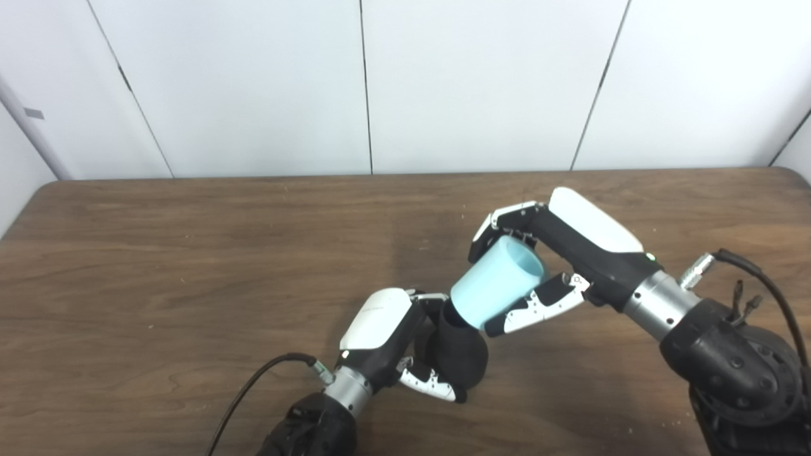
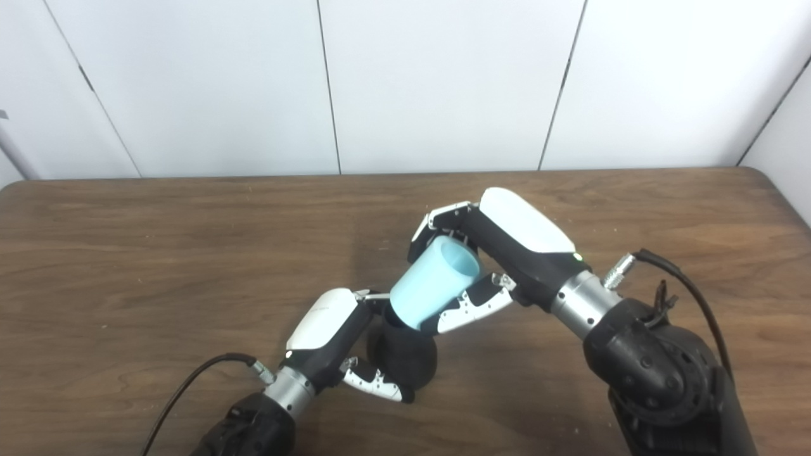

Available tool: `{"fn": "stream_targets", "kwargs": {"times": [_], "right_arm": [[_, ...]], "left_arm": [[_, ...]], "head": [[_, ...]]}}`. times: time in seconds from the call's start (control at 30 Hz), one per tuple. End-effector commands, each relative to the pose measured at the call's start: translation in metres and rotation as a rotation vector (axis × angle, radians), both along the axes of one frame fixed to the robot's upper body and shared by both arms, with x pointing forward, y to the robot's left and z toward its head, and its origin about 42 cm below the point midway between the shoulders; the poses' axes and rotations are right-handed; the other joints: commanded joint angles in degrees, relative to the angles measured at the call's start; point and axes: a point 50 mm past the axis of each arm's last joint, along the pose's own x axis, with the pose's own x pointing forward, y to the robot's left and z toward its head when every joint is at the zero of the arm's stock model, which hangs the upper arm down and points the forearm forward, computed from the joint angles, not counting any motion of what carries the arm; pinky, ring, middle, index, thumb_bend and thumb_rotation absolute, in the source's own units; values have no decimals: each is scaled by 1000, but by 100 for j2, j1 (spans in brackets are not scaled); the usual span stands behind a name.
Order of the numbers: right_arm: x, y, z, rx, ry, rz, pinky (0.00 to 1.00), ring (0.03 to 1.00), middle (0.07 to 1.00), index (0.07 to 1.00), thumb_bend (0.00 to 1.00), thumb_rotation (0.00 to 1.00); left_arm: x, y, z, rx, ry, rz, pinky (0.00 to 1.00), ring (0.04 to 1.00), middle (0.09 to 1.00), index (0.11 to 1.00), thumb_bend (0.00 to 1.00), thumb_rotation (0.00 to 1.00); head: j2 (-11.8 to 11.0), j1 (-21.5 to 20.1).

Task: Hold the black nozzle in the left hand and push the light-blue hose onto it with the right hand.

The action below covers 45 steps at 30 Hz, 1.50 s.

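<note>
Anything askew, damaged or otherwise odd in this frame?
Nothing stands out. The left hand grips the black nozzle, and the right hand holds the light-blue hose tilted with its lower end over the nozzle's tip. The table shows only faint crumbs.

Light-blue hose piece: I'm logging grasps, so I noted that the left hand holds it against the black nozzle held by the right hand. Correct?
Hands swapped: in the left eye view, the right hand holds the light-blue hose piece; the left hand holds the black nozzle.
</note>
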Motion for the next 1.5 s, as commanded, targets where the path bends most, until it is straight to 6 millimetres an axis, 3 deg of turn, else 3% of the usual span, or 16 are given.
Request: {"fn": "stream_targets", "kwargs": {"times": [0.0,0.2,0.73,1.07,1.47], "right_arm": [[-1,2,11,11,-59,3,308,426,506,520,497,0],[1,0,0,-5,-25,2,308,425,506,520,498,0],[2,-5,-1,-27,11,-19,309,423,505,524,497,0],[-3,9,5,3,-7,25,308,425,509,522,497,0],[6,20,6,-22,-5,63,311,426,510,521,497,0]], "left_arm": [[-15,-2,-35,90,205,-41,853,634,462,494,525,0],[-16,-3,-33,84,201,-41,853,637,462,494,525,0],[-16,-3,-33,83,196,-43,848,639,459,496,525,0],[-14,-1,-36,88,203,-41,848,640,459,496,525,0],[-14,1,-36,99,207,-51,849,639,460,495,525,0]], "head": [[15,15],[39,22],[24,14],[12,36],[33,59]]}}
